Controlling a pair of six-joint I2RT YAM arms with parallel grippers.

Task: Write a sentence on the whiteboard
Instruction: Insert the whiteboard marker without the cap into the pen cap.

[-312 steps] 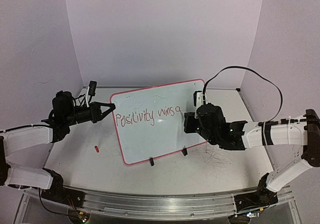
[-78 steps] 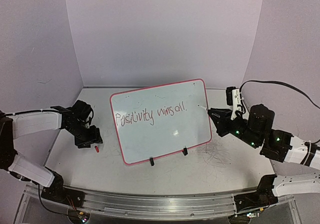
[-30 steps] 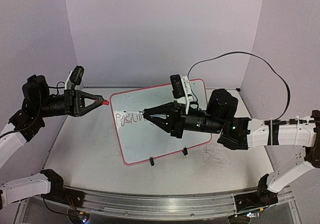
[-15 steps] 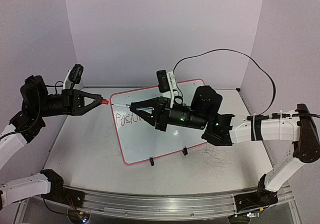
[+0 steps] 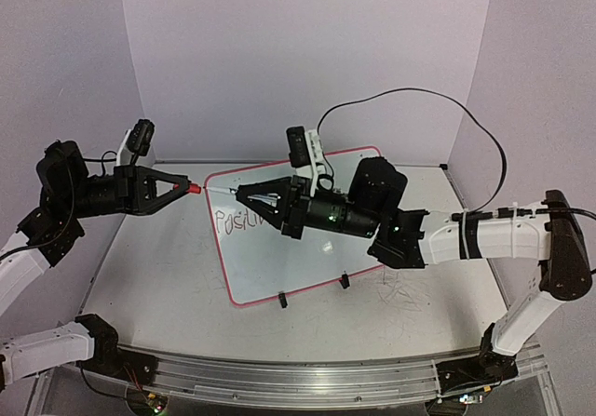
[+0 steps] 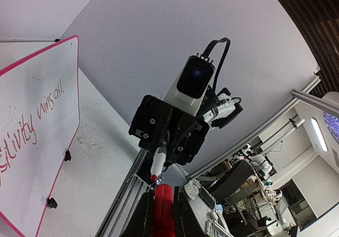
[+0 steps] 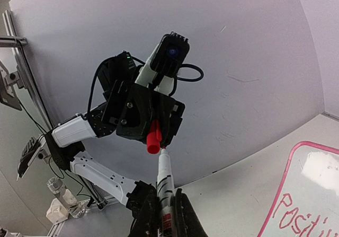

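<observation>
Top external camera: high and behind the arms, looking down and forward to the pale lilac back wall (image 5: 307, 62). It is far and wide, and shows the whole glossy white board with red-pink rim (image 5: 279, 258).

Left wrist camera: looks along its own fingers, tilted up, close on the small red plastic cap (image 6: 163, 210), with the right gripper (image 6: 161, 151) head-on.

Right wrist camera: the mirror case, close on the white marker pen (image 7: 165, 181), with the left gripper (image 7: 153, 124) head-on.

Both wrist views catch a slice of the board. Cap and pen show in all three.
</observation>
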